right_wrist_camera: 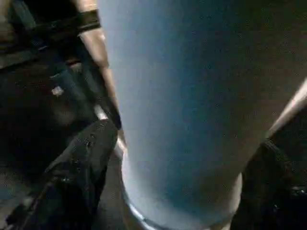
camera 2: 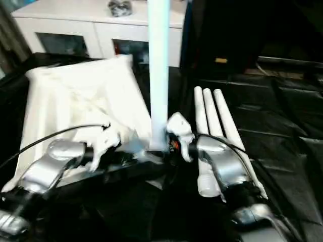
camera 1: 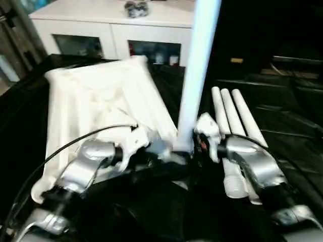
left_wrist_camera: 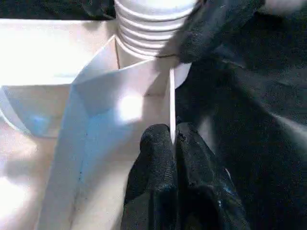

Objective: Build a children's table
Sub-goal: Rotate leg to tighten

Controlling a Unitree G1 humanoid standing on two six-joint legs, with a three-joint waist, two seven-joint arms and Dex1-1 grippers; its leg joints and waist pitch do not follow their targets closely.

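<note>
From the head camera I have the white tabletop [camera 1: 96, 101] lying underside up on the black-covered worktop [camera 1: 287, 126], its ribs facing me and its far edge toward the white cabinet [camera 1: 111, 22] with glass doors at the back. One leg [camera 1: 194, 75] stands upright at the tabletop's near right corner, rising out of the top of the picture. My left tool [left_wrist_camera: 172, 143] is at that same corner: in its wrist view the two black fingers [left_wrist_camera: 156, 163] are narrow, pinched on a thin upright white rib of the tabletop, one finger on each side of the wall. Just beyond them I see the ribbed, threaded end of the leg sitting at the round corner socket [left_wrist_camera: 144, 72], with a black finger of the other tool touching the threads from the side. My right tool [right_wrist_camera: 177, 158] is around the base of the standing leg; its wrist view has the pale tube between a black finger [right_wrist_camera: 79, 158] on one side and a second one at the opposite edge, so I read it as clamped on the leg near the bottom. Three more legs [camera 1: 234, 118] lie side by side on the worktop just right of the standing one, touching each other, their threaded ends toward me and partly covered by my right forearm. A small dark object [camera 1: 136, 7] sits on top of the cabinet; I cannot tell what it is.
</note>
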